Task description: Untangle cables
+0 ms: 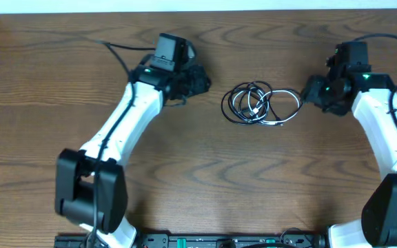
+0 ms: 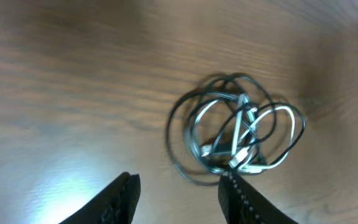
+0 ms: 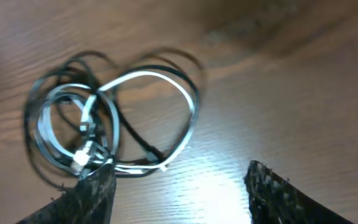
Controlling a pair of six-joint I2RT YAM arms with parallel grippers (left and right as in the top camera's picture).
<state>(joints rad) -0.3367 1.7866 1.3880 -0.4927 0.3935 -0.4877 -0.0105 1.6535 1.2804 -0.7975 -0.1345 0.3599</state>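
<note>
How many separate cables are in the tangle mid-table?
2. The black cable forms the outer loops and the white cable coils inside it. Both are interlaced in one pile on the table. The overlapping loops could hide more, but only these two show.

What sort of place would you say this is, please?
Probably a robotics lab bench rather than a home desk: a wood-grain table, a white left arm and right arm reaching over it, and a small tangle of black and white cables lying between them.
</note>
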